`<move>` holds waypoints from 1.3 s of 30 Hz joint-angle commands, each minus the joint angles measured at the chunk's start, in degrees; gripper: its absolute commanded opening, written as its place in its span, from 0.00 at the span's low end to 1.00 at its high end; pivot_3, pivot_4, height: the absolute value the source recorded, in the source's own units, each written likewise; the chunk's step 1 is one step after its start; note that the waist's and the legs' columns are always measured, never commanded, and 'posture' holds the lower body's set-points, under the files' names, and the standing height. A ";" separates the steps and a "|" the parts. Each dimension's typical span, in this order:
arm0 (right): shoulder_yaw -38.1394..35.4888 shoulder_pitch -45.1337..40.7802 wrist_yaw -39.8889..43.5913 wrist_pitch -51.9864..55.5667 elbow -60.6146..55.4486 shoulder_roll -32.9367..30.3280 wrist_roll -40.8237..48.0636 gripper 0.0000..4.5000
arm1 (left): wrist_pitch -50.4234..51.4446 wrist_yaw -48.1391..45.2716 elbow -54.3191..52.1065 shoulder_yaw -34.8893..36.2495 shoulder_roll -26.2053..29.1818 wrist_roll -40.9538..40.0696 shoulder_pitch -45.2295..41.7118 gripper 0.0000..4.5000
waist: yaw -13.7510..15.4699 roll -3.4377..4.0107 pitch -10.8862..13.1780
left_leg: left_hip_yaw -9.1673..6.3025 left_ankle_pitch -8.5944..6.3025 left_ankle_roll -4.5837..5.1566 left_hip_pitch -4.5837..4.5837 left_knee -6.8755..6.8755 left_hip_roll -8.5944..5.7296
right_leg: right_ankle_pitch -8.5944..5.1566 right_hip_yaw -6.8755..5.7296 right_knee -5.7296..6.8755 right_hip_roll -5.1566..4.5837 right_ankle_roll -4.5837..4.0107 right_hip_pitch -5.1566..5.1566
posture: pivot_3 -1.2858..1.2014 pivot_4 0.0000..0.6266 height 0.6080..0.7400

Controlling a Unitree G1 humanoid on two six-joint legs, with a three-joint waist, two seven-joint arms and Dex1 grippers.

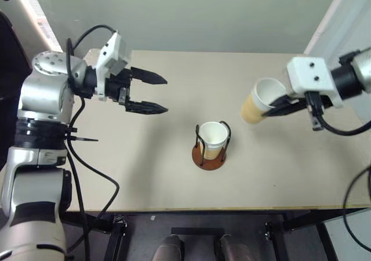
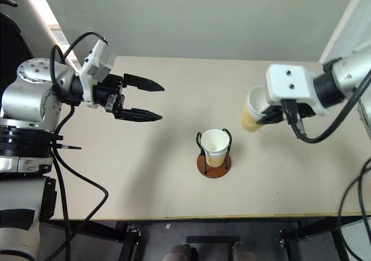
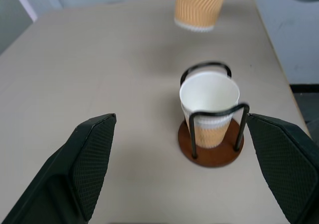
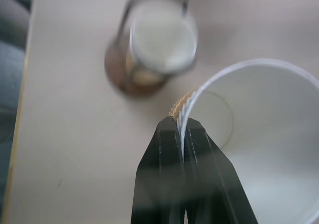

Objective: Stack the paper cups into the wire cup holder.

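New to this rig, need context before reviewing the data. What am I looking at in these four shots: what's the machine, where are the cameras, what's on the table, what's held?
It is a humanoid robot with two arms, each ending in a two-fingered black gripper. Two pictures come from a stereo camera on its head, looking down over the beige table. The other two come from cameras on the wrists, looking along each gripper's fingers.

On the table stands the wire cup holder, a brown disc with black wire loops, with a paper cup in the holder.

The right gripper is shut on the rim of a second paper cup, held in the air, tilted, beside the holder. The left gripper hangs open over the table, holding nothing.
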 commanded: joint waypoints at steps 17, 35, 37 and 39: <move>8.33 -4.10 1.77 -8.13 4.56 12.05 -5.33 0.00 | -1.72 -1.24 -2.54 -0.39 0.66 0.34 -0.33 1.00 | 0.05 0.00 0.00 | -0.04 0.27 -0.43 -0.31 -0.03 0.00 | -0.05 0.01 0.00 -0.02 -0.03 -0.32 | 0.52 0.24 1.00; 10.67 -0.77 0.61 -9.58 3.65 16.15 -10.19 0.28 | -1.82 -1.06 -3.49 -0.66 0.40 0.38 0.33 1.00 | -0.12 0.00 0.00 | -0.04 0.27 -0.41 -0.29 0.00 0.00 | -0.04 0.00 0.06 -0.02 -0.04 -0.31 | 0.52 0.24 1.00; 9.48 -1.71 -0.17 -8.37 3.96 16.69 -9.84 0.43 | -1.81 -1.13 -3.51 -0.68 0.52 0.41 0.40 1.00 | -0.16 0.00 0.00 | -0.04 0.28 -0.42 -0.29 0.00 0.00 | -0.04 0.00 0.06 -0.02 -0.04 -0.31 | 0.52 0.24 1.00; 7.69 -2.69 -1.96 -6.40 4.75 17.41 -9.31 0.59 | -1.82 -1.12 -3.42 -0.67 0.62 0.49 0.42 1.00 | -0.20 0.00 0.00 | -0.04 0.28 -0.42 -0.29 -0.02 0.01 | -0.04 0.00 0.07 -0.01 -0.05 -0.32 | 0.52 0.24 1.00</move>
